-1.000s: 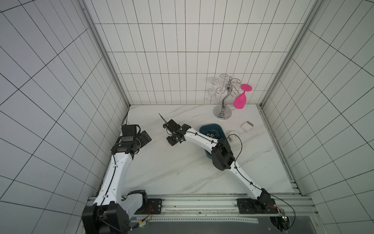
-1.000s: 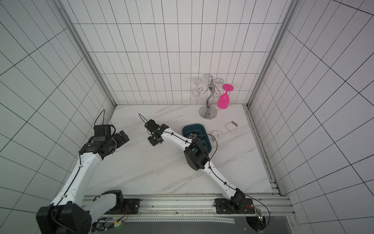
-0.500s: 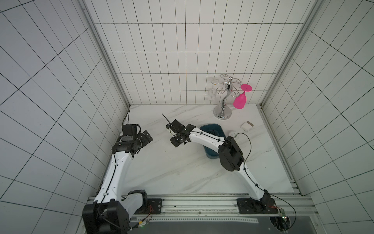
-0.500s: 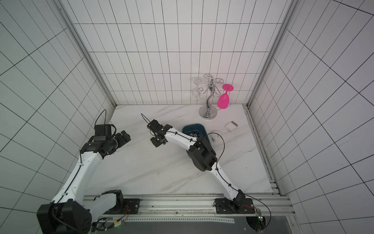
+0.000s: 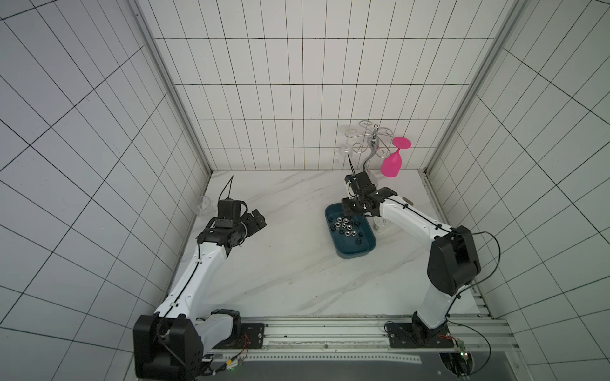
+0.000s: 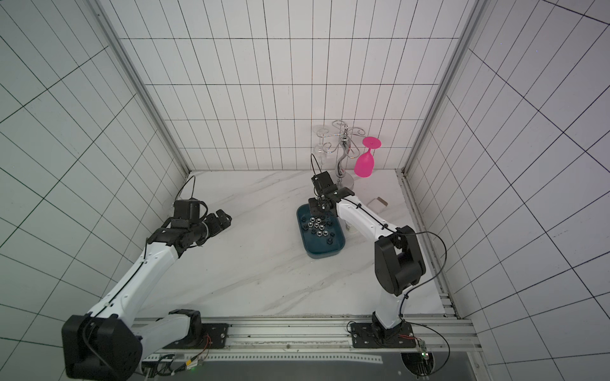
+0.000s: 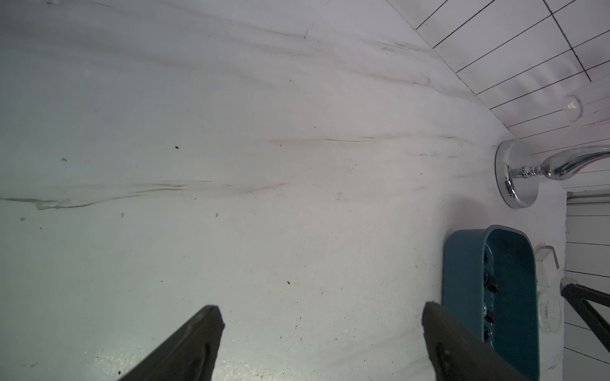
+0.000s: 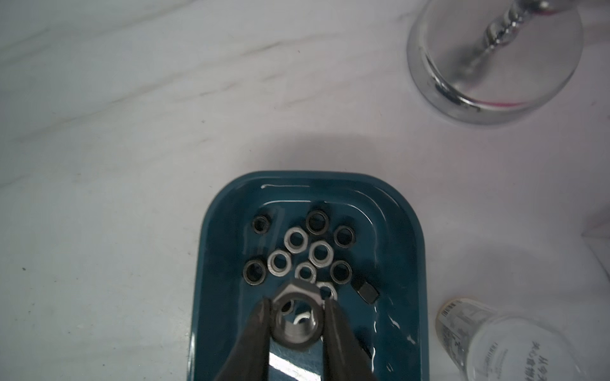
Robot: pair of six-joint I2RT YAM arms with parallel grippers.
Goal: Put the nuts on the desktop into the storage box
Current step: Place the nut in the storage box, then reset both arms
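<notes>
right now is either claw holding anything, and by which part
Right claw pinches a silver nut by two opposite sides; left claw open, empty.

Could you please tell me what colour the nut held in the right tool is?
The nut is silver-grey metal; the right wrist view shows it best.

Right gripper (image 5: pixel 353 209) over storage box (image 5: pixel 355 254)

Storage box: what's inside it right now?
Loose silver and black nuts on the storage box floor. The right gripper holds another nut above, covering the floor beneath.
</notes>
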